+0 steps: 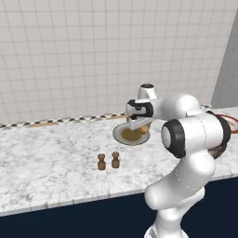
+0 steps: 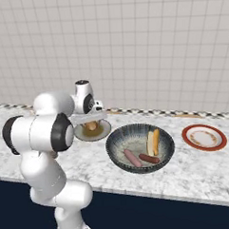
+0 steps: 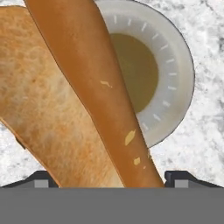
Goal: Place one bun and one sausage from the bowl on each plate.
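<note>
As we are listing by size, counter (image 1: 46, 162): a marbled worktop is carrying every item below.
Bowl (image 2: 110, 146): it is sitting between the two plates and is holding a second bun (image 2: 153, 142) and two sausages (image 2: 133, 158), lying side by side on its speckled floor.
Grey plate (image 3: 183, 78): it is lying directly beneath the hand, with its brown centre bare.
Red-rimmed plate (image 2: 185, 135): it is waiting well apart from the arm, beyond the bowl.
Gripper (image 3: 113, 178): we are seeing its two fingers standing wide and pressing on the flanks of the carried bun, so we are reading this as a grip.
Carried bun (image 3: 87, 87): it is hanging tilted over the grey plate, partly over the rim, and we cannot tell whether it is touching the plate.
Handling: we are judging the bun light, soft and easily crushed, with a dry crust unlikely to be slipping; we are recommending a hold across its short width near the middle, squeezing gently.
Shakers (image 1: 102, 161): two small brown pieces are standing together, clear of the work.
</note>
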Robot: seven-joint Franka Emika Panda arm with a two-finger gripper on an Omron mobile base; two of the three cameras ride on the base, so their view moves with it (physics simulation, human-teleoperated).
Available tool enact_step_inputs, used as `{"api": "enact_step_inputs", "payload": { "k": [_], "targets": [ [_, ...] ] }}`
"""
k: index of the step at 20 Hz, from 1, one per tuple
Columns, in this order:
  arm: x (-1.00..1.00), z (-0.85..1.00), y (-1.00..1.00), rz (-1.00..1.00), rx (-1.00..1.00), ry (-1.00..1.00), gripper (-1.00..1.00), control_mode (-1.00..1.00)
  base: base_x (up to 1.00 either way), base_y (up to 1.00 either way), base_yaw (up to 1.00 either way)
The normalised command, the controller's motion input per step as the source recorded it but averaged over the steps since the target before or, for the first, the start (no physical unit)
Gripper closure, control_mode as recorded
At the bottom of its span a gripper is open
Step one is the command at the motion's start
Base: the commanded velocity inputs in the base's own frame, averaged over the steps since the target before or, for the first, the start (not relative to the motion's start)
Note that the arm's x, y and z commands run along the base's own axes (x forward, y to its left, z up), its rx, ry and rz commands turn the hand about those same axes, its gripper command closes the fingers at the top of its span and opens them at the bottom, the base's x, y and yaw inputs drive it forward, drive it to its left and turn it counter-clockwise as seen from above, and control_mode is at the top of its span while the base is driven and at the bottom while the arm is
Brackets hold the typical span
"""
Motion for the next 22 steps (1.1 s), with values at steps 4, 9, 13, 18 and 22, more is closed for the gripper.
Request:
{"api": "enact_step_inputs", "payload": {
  "k": [4,9,13,18,22],
  "targets": [
    [0.58,-0.87,0.08,0.0,-0.06,0.08,1.0,-1.0,0.0,0.0,0.0],
    [0.46,-0.51,0.14,0.0,-0.03,0.04,-1.0,-1.0,0.0,0.0,0.0],
    [0.03,0.02,0.0,0.0,0.0,0.01,-1.0,-1.0,0.0,0.0,0.0],
    [0.0,0.2,0.0,0.0,0.0,0.0,-1.0,-1.0,0.0,0.0,0.0],
    [-0.19,0.38,-0.32,0.0,0.01,-0.02,-1.0,-1.0,0.0,0.0,0.0]
  ]
}}
